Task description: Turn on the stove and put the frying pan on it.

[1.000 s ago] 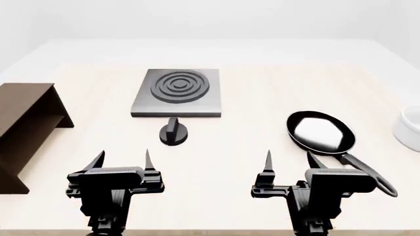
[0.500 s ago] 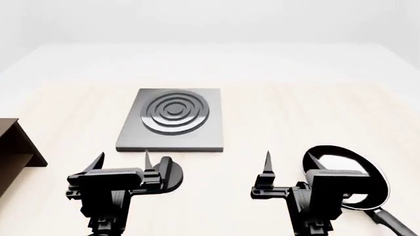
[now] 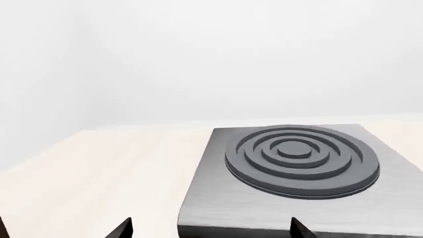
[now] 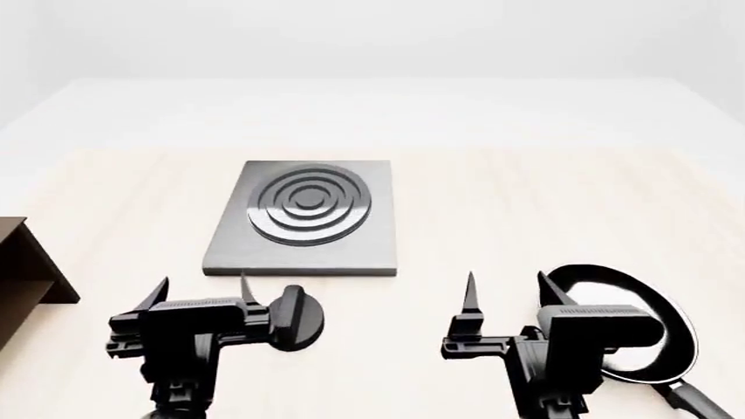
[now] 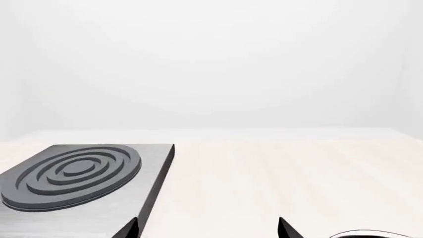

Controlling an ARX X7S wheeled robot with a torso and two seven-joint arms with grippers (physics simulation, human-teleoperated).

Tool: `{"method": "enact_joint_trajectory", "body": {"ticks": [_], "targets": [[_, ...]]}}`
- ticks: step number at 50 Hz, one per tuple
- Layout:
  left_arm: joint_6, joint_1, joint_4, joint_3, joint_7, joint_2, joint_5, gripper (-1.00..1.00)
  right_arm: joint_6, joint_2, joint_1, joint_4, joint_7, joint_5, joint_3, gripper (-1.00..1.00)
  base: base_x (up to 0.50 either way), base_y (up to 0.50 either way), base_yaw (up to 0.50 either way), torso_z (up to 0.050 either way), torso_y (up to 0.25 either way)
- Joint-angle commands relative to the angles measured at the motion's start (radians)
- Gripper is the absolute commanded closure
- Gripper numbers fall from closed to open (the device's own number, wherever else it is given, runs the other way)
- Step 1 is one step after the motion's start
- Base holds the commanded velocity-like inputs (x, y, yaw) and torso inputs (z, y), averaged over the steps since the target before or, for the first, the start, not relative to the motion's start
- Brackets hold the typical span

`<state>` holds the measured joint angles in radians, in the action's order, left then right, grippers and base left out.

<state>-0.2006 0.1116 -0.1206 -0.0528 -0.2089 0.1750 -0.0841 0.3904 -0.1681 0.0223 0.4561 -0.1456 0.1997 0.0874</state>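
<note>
Frying pan (image 4: 629,319) handle runs toward the robot (rightward), loop hidden.

Bare tabletop (image 4: 512,218) beside stove (image 4: 305,218)

Stove (image 4: 305,218): brushed grey metal plate, matt ringed burner. Frying pan (image 4: 634,327) by the right gripper (image 4: 505,291): black, glossy pale-reflecting inside. Knob (image 4: 291,318) beside the left gripper (image 4: 198,293): smooth black. Table (image 4: 524,209): pale matt wood grain.

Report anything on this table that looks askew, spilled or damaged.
Nothing stands out. The stove lies flat and square on the table, its knob just in front, and the frying pan sits upright beside the right gripper.
</note>
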Motion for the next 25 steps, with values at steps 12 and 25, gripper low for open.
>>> {"method": "enact_joint_trajectory", "body": {"ticks": [12,25], "targets": [[0.152,0.014,0.285,-0.041,-0.014,0.005,0.046,-1.0,-0.023,-0.011,-0.005,-0.032,-0.005,0.018,0.01,-1.0,0.0,0.0,0.0,0.0,0.0],[0.147,0.019,0.288,-0.058,-0.014,0.009,0.047,-1.0,-0.027,-0.019,-0.003,-0.037,-0.012,0.026,0.014,-1.0,0.0,0.0,0.0,0.0,0.0]]}}
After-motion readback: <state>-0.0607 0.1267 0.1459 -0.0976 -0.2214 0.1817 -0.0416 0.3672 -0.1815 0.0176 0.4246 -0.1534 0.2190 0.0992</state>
